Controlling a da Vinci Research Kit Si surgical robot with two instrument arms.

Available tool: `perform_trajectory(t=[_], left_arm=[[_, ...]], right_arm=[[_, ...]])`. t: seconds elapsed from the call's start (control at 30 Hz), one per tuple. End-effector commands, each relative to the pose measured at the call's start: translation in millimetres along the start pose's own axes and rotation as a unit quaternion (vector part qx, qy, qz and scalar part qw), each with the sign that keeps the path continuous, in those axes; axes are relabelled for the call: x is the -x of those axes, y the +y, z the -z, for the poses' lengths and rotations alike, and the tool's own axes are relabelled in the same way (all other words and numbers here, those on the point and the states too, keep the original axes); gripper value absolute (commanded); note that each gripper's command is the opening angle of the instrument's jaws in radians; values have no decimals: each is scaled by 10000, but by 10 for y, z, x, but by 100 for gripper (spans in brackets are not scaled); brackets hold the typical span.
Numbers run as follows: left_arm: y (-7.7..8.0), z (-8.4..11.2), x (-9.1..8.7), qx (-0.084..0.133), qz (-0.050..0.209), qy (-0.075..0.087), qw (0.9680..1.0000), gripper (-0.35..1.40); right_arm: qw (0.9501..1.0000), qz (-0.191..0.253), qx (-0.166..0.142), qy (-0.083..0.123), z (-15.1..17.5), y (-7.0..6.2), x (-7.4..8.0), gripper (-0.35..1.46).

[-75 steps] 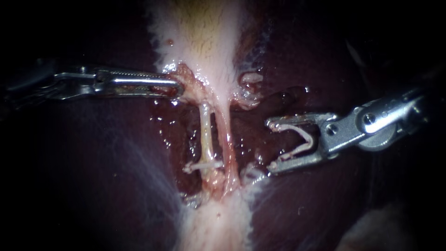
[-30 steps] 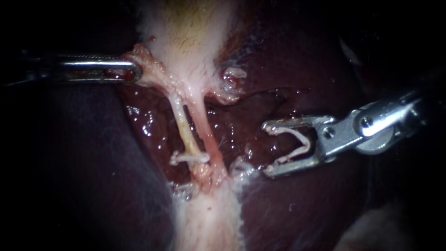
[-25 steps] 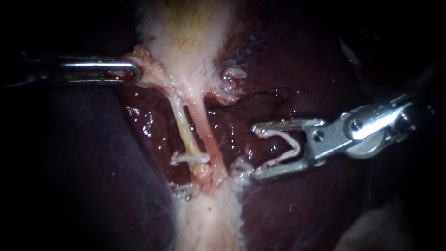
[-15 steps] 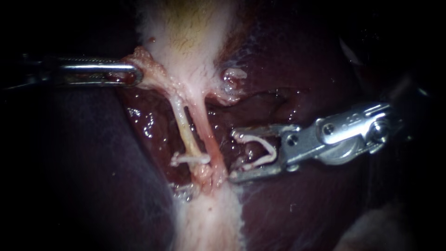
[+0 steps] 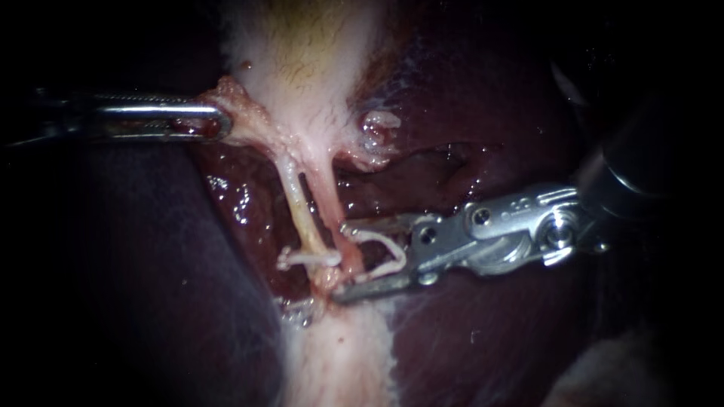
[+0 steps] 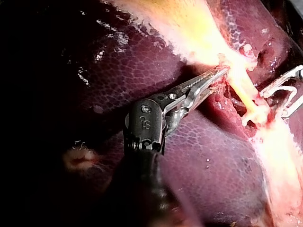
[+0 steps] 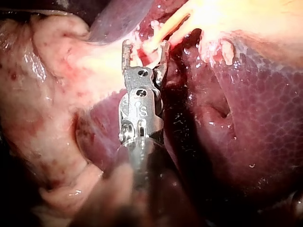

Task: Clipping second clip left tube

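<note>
Endoscope view, right instrument (image 5: pixel 339 260), clip (image 5: pixel 397 249) at tubes (image 5: pixel 298 205), left instrument (image 5: pixel 221 120) gripping tissue (image 5: pixel 245 113)

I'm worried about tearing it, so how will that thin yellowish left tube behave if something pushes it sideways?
The left tube looks thin and is pulled taut by the left instrument gripping tissue, so it would probably bow aside, then spring back. The wet sheen around it suggests slipperiness. The clip pinching it flat hints that it is soft, likely fragile.
</note>
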Motion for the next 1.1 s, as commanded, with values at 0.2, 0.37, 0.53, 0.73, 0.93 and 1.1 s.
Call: perform_trajectory(t=[0.2, 0.37, 0.53, 0.73, 0.93, 1.1], left_arm=[[2, 0, 0, -5, 1, 2, 10000, -35], [3, 0, 0, -8, 2, 3, 10000, -35], [4, 0, 0, -10, 2, 4, 10000, -35], [4, 1, 0, -10, 2, 4, 10000, -35], [6, 1, 0, -26, 3, 8, 10000, -35], [6, 1, 0, -27, 3, 9, 10000, -35]], right_arm=[[9999, -165, 11, -3, -14, 11, 5, 50], [9997, -229, -20, -16, -30, 18, 14, 50], [9997, -216, -81, -31, -39, 20, 20, 50], [9997, -222, -78, -30, -41, 21, 18, 50], [9997, -228, -56, -29, -48, 26, 16, 50], [9996, -266, -69, -15, -55, 29, 13, 50]])
